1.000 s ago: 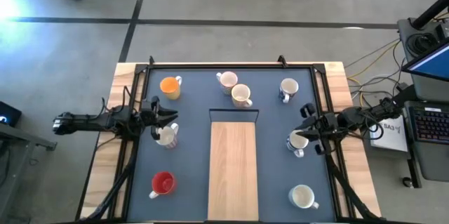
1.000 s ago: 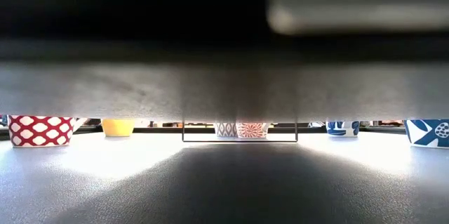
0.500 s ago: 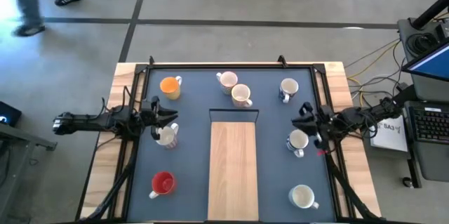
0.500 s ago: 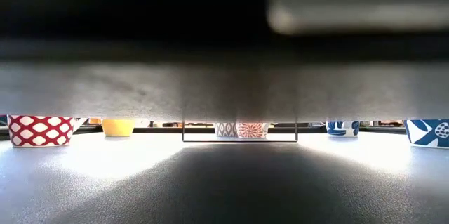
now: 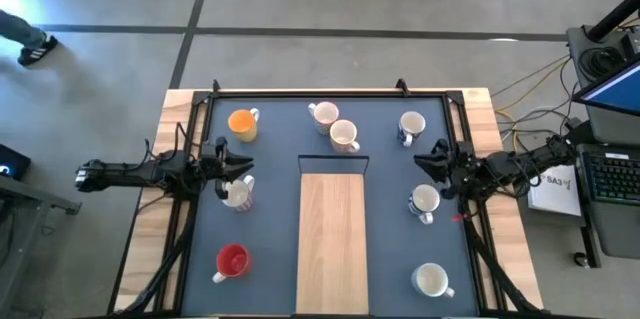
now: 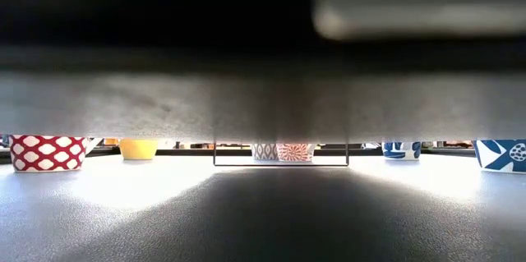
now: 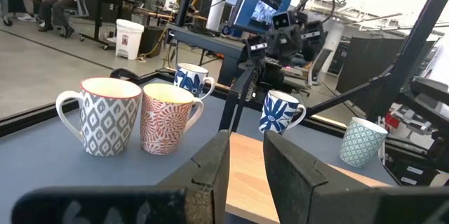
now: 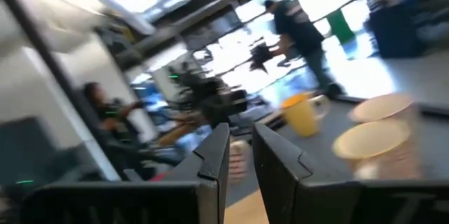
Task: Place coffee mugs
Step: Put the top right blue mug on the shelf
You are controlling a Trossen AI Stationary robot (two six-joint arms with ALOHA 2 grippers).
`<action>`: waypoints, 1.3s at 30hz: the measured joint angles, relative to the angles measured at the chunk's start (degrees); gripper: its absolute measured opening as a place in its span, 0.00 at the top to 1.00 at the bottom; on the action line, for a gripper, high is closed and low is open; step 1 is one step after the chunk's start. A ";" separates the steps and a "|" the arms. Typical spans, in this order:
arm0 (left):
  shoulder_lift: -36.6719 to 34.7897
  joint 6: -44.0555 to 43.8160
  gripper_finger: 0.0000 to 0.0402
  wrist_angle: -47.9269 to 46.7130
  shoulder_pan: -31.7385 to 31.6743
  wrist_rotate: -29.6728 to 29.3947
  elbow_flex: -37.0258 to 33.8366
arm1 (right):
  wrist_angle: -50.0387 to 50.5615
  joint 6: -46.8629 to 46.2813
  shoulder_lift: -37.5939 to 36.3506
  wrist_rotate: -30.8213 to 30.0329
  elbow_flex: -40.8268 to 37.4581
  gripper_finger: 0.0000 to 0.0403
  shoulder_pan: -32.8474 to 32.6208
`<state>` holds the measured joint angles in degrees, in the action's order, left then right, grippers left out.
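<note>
Eight mugs stand upright on the blue mat. In the high view they are the orange mug [image 5: 241,123], the red mug [image 5: 232,260] and six pale ones [image 5: 323,114] [image 5: 344,135] [image 5: 410,127] [image 5: 425,201] [image 5: 432,279] [image 5: 237,192]. My left gripper [image 5: 243,167] hovers just on the far side of the pale mug at the left, its fingers [image 7: 245,164] a narrow gap apart with nothing between them. My right gripper [image 5: 428,161] is between the two pale mugs at the right, pointing at the table's middle, its fingers [image 8: 240,157] also a narrow gap apart with nothing between them.
A long wooden board [image 5: 333,234] lies down the middle of the mat, with a thin wire frame at its far end. A raised black frame [image 5: 330,92] borders the mat. In the low view a dark bar [image 6: 263,89] blocks all but the mugs' bases. A laptop and cables sit past the right edge.
My right gripper has drawn away from the pale mug at the table's right side and moved toward the far edge and slightly left. That mug stays where it was. My left arm has kept still. A person has walked across the floor beyond the table.
</note>
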<state>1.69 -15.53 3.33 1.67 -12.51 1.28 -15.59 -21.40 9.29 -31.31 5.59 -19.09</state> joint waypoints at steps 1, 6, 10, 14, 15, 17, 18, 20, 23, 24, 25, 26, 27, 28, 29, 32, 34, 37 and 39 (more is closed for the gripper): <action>-0.01 0.00 0.82 0.00 0.00 0.00 0.00 | 1.24 1.47 0.82 -2.05 0.99 0.87 0.01; 0.00 0.00 0.82 0.00 -0.02 0.00 -0.02 | 14.13 0.62 4.99 -11.47 7.47 0.87 0.02; -0.02 0.00 0.82 0.00 0.00 0.00 0.00 | 25.74 -1.98 8.77 -12.28 13.30 0.87 0.40; 0.00 0.00 0.82 0.00 -0.02 0.00 0.00 | 33.94 -4.31 13.32 -12.89 19.39 0.87 2.35; 0.00 0.00 0.82 0.00 0.00 0.00 0.00 | 35.50 -5.24 14.39 -13.46 20.98 0.87 3.07; -0.02 0.00 0.82 0.00 -0.02 0.00 0.00 | 38.86 -6.76 16.41 -13.86 23.75 0.87 4.83; -0.01 0.00 0.82 0.00 -0.01 0.00 0.00 | 40.62 -7.52 17.51 -13.88 25.06 0.87 5.93; -0.01 0.00 0.82 0.00 -0.01 0.00 -0.01 | 44.86 -9.92 19.42 -13.77 27.37 0.87 8.24; -0.01 0.00 0.82 0.00 0.00 0.00 0.00 | 51.35 -18.93 21.92 -13.55 30.24 0.87 11.79; 0.00 0.00 0.82 0.00 0.00 0.00 0.00 | 52.99 -21.56 22.63 -13.16 30.88 0.87 12.92; -0.02 0.00 0.82 0.00 -0.01 0.00 0.00 | 54.30 -23.44 23.33 -12.55 31.29 0.87 14.07; 0.00 0.00 0.82 0.00 0.00 0.00 0.00 | 54.92 -24.36 24.03 -11.66 31.58 0.87 15.22; -0.01 0.00 0.82 0.00 -0.01 0.00 0.00 | 54.83 -24.74 24.74 -10.74 31.67 0.87 16.44; -0.02 0.00 0.82 0.00 -0.01 0.00 0.00 | 54.58 -25.06 25.33 -9.59 31.67 0.87 17.65; 0.00 0.00 0.82 0.00 0.00 0.00 0.00 | 54.27 -25.32 26.02 -8.21 31.67 0.87 18.93; 0.00 0.00 0.82 0.00 -0.02 0.00 0.00 | 53.87 -25.58 28.42 -3.58 31.69 0.87 22.71; -0.01 0.00 0.82 0.00 0.00 0.00 0.00 | 53.80 -25.47 30.02 -0.05 31.69 0.87 25.23; -0.02 0.00 0.82 0.00 0.00 0.00 0.00 | 53.74 -25.39 32.19 5.36 31.69 0.87 28.78; 0.00 0.00 0.82 0.00 0.00 0.00 0.00 | 53.59 -25.30 33.60 9.30 31.69 0.87 30.95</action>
<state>1.69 -15.53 3.33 1.67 -12.51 1.28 38.01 -46.70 42.89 -22.01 37.28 11.86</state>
